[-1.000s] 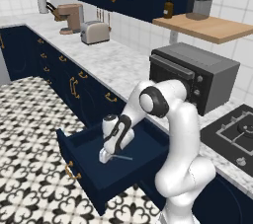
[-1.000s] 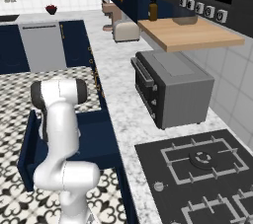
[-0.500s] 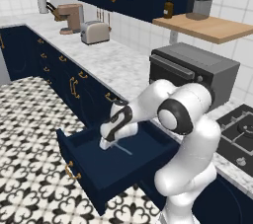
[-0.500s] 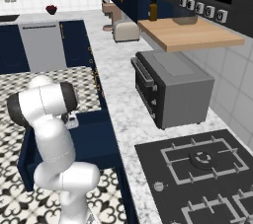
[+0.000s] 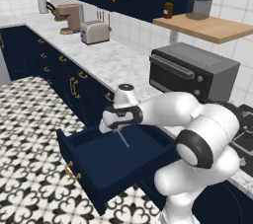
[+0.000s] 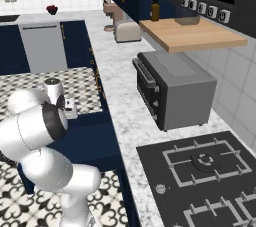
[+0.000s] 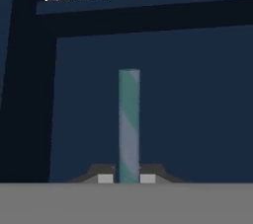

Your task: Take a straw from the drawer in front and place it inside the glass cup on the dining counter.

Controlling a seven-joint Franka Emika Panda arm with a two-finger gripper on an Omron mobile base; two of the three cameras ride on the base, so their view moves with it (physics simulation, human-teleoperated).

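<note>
The gripper (image 7: 128, 178) pinches the straw (image 7: 129, 124), which points to 12 o'clock over the open drawer (image 5: 106, 168). A fast swing could make the thin straw slip out.

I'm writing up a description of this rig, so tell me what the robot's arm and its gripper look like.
The arm is glossy white, built of thick rounded segments with bulbous elbows. Its joints show as dark grey to black rings and round caps. The hand is a white block with a dark band. The gripper ends in two small finger tips, dark with pale grey faces. No cables or markings are visible.
</note>
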